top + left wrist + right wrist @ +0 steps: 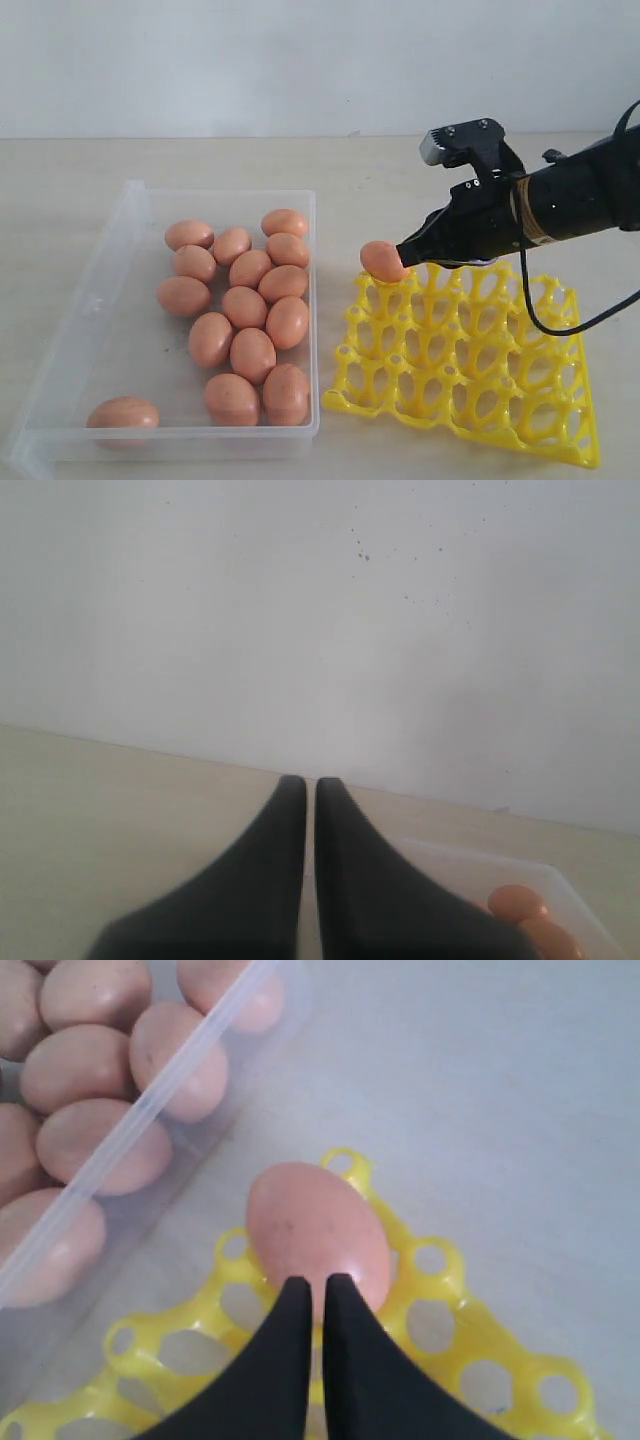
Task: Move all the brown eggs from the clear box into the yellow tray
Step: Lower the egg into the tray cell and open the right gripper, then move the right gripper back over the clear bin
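We see right gripper (318, 1280) fingers pressed together against a brown egg (315, 1225) hiding the yellow tray (560, 440) corner cup; left gripper (311, 780) likewise closed

— What stood behind it all?
— A plain white wall (300, 60), with a few dark specks.
— And underneath?
— A pale beige table (60, 200), matte, running back to that wall. The light was soft and even.
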You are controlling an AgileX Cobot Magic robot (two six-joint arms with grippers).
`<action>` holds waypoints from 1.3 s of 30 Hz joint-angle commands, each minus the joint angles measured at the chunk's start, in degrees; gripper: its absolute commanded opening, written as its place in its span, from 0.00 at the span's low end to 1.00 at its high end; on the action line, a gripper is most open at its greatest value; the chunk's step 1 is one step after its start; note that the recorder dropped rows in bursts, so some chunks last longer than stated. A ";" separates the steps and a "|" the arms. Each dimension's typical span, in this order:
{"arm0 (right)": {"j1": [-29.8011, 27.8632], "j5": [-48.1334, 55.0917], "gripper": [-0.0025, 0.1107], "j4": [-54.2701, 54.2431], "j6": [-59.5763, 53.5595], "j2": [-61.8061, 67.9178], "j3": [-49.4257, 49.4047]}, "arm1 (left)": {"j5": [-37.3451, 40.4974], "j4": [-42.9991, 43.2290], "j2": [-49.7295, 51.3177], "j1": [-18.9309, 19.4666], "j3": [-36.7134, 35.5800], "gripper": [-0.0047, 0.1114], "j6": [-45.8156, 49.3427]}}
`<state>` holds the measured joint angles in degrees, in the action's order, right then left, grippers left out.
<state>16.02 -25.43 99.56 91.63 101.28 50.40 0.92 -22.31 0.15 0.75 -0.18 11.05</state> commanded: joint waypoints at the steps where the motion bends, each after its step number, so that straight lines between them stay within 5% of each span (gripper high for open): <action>1: 2.39 4.40 0.02 0.39 0.77 0.93 -0.39 | -0.92 -0.61 -0.15 0.08 0.18 0.07 -0.42; 11: 6.41 6.54 0.02 0.39 2.58 6.37 -0.36 | -0.92 -0.61 -0.15 0.08 0.18 0.07 -0.42; 27: 6.41 4.17 0.02 0.39 1.18 -10.96 -0.75 | -0.92 -0.61 -0.15 0.08 0.18 0.07 -0.42; 34: 9.19 -32.32 0.02 -5.86 -24.64 -11.37 -1.18 | -0.92 -0.61 -0.15 0.08 0.18 0.07 -0.42; 36: 12.86 -34.96 0.02 -6.28 -32.42 -11.47 -1.72 | -0.92 -0.61 -0.15 0.08 0.18 0.07 -0.42; 39: 22.21 -23.02 0.02 -8.43 -40.53 -11.47 -1.70 | -0.92 -0.61 -0.15 0.08 0.18 0.07 -0.42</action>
<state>31.93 -54.95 93.24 60.11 90.47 48.97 0.92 -22.31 0.15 0.75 -0.18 11.05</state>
